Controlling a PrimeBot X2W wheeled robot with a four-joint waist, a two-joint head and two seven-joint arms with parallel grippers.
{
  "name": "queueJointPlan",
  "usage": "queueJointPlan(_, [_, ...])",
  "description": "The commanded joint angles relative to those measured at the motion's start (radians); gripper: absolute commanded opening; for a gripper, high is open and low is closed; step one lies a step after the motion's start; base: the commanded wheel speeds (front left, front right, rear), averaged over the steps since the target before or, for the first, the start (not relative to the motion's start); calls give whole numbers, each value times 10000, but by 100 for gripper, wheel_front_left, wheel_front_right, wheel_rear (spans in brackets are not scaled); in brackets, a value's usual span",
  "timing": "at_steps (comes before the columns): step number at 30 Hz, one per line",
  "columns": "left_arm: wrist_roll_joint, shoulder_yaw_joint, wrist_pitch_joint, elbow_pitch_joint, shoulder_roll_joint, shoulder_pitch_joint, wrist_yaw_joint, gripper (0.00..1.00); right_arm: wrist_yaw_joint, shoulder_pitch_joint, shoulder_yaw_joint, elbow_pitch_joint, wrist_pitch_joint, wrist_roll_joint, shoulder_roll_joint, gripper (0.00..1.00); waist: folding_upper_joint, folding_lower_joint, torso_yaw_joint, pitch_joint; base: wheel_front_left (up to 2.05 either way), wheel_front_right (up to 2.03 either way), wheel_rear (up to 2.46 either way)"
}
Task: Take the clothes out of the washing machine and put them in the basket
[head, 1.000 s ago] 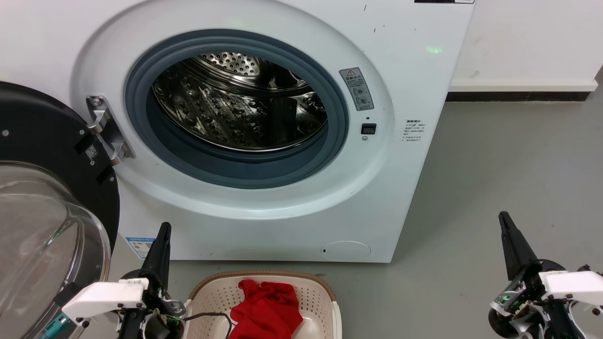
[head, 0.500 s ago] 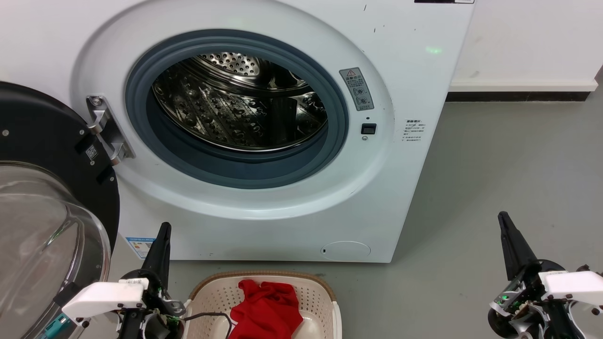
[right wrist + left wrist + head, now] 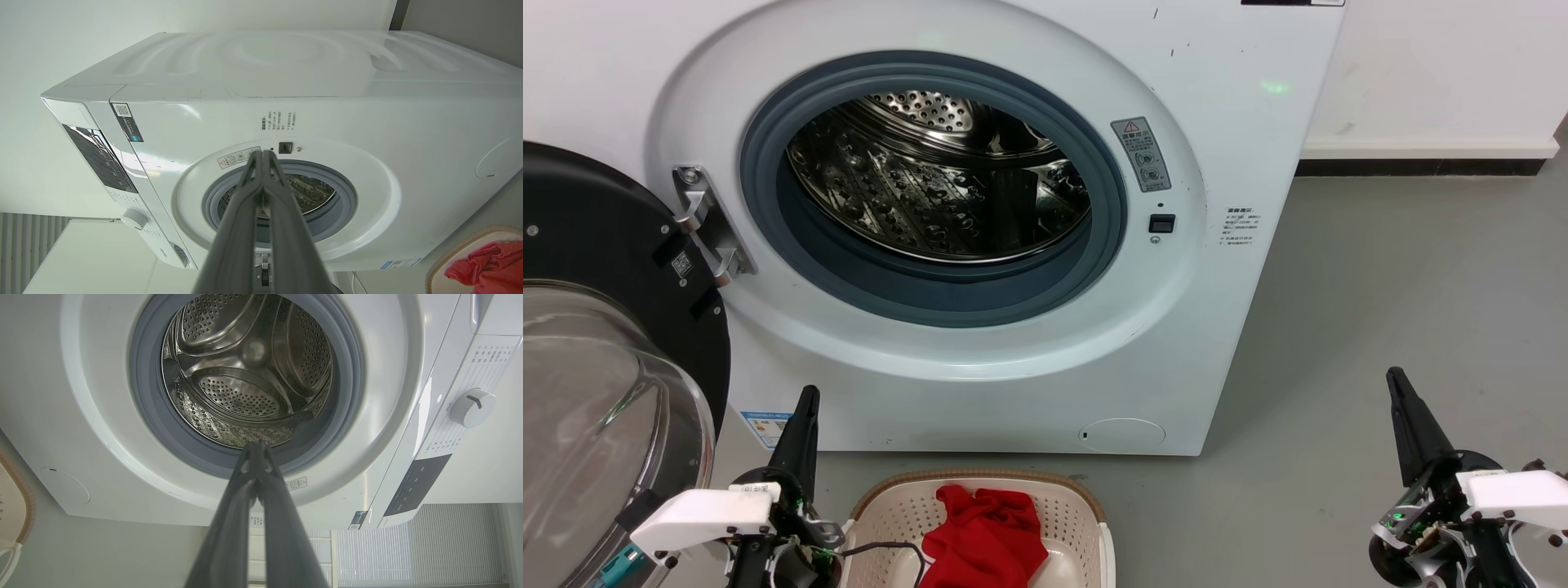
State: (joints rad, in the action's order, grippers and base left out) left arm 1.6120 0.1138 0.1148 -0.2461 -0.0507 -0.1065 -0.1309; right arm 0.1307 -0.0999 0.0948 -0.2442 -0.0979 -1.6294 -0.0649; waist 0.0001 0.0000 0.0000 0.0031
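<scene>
Red clothes point(image 3: 984, 535) lie in the basket point(image 3: 980, 475) before the washing machine point(image 3: 1013, 392), whose drum point(image 3: 931, 188) looks bare; left pincer point(image 3: 808, 394) and right pincer point(image 3: 1395, 376) rest clenched, empty. Checking the drum's hidden floor seems wise.

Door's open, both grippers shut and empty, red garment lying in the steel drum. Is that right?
Not quite: the bright red fabric garment lies in the cream perforated plastic basket, as the head view shows; the perforated steel drum looks empty. The rest holds.
</scene>
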Motion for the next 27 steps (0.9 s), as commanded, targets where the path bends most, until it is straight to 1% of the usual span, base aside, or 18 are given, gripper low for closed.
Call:
queueJointPlan(1, [19, 31, 21, -3, 11, -59, -24, 0, 0, -138, 23, -19, -38, 27, 16, 0, -1, 0, 0, 0, 0, 0, 0])
queueJointPlan(27, [20, 29, 20, -2, 11, -58, -26, 0, 0, -133, 80, -21, -76, 91, 60, 0, -1, 0, 0, 0, 0, 0, 0])
